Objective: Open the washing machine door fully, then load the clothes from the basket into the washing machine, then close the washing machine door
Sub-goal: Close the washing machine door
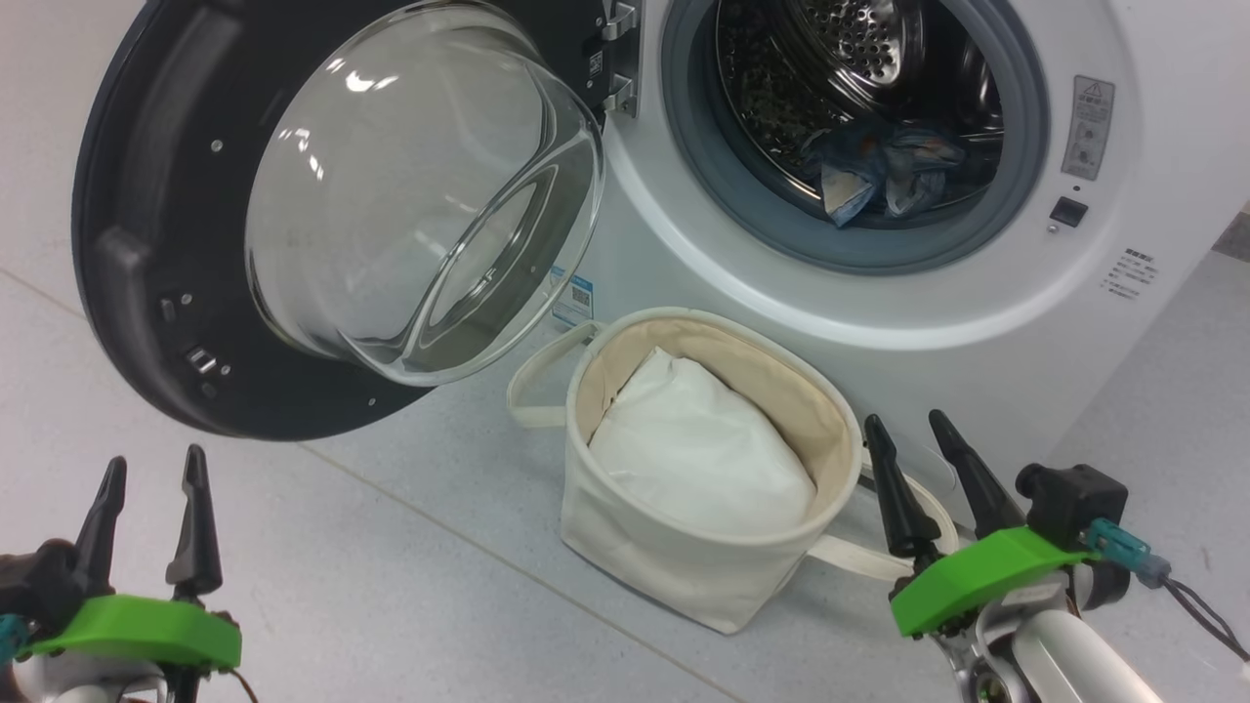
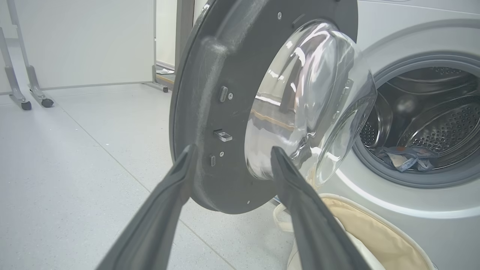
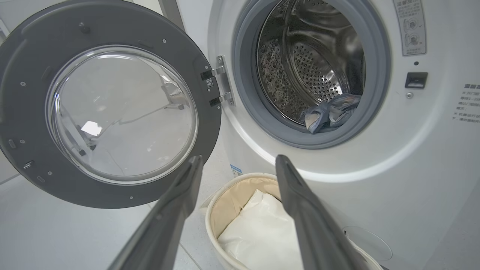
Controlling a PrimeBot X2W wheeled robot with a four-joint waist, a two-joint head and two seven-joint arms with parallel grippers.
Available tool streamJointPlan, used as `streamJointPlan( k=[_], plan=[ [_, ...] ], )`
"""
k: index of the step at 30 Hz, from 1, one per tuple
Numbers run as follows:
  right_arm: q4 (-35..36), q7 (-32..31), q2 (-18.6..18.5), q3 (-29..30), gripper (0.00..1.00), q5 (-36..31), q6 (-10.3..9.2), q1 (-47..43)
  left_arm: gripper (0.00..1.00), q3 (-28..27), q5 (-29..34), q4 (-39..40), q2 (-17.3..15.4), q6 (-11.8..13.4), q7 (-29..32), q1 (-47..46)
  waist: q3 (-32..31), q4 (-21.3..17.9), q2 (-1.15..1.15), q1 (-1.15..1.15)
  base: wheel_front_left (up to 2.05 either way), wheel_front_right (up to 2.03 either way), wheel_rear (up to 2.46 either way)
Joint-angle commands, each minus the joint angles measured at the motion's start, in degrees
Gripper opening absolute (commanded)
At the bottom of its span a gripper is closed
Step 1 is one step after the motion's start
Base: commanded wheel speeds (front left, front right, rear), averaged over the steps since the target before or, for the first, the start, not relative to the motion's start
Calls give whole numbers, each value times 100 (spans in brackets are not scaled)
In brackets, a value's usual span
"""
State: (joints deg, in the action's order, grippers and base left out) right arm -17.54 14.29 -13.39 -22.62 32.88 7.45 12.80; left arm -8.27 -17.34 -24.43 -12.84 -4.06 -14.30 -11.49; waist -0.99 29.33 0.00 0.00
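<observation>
A pale grey floor [image 1: 391,547] runs up to the white washing machine [image 1: 977,322] at the far right. The washing machine door [image 1: 146,244] is swung wide to the left, its glass bowl facing the near side. The clothes [image 1: 879,171] lie low at the front of the drum. The basket [image 1: 684,566] stands on the floor just below the opening and holds a plain white bundle [image 1: 693,449].

The left claw [image 1: 156,459] and the right claw [image 1: 905,422] both hang near the bottom of the head view, fingers apart and empty.

Loading looks done, so closing the door seems the step in hand. The left claw is the nearer one. It should push the black rim on its far-left edge, away from the hinge, and sweep in one steady arc until the latch catches.

A fold of cloth may lap the grey rubber ring [image 1: 688,146], though the view is too dim to be sure. The door's outer face is hidden, and so is anything beneath the bundle.
</observation>
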Motion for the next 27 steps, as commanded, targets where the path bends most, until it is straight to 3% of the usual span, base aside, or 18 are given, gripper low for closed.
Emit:
streamJointPlan(
  k=[1, 20, 22, 27],
  plan=[
    [140, 71, -96, -68, 100, 47, 3, 226, 100, -219, -46, 204, -171, -9, -70, -83, -5, -4, 0, 0, 0, 0, 0],
    [178, 71, -131, -260, 100, 126, 3, 225, 100, -332, -52, 458, -143, -56, -70, 17, -50, -36, 0, 0, 0, 0, 0],
    [172, 71, -134, -256, 100, 125, 3, 216, 0, -324, -83, 524, -131, -88, -70, 15, -56, -40, 0, 0, 0, 0, 0],
    [157, 71, -153, -246, 100, 123, 3, 186, 0, -267, -431, 930, -166, -258, -62, -76, -90, -57, 0, 0, 0, 0, 0]
  ],
)
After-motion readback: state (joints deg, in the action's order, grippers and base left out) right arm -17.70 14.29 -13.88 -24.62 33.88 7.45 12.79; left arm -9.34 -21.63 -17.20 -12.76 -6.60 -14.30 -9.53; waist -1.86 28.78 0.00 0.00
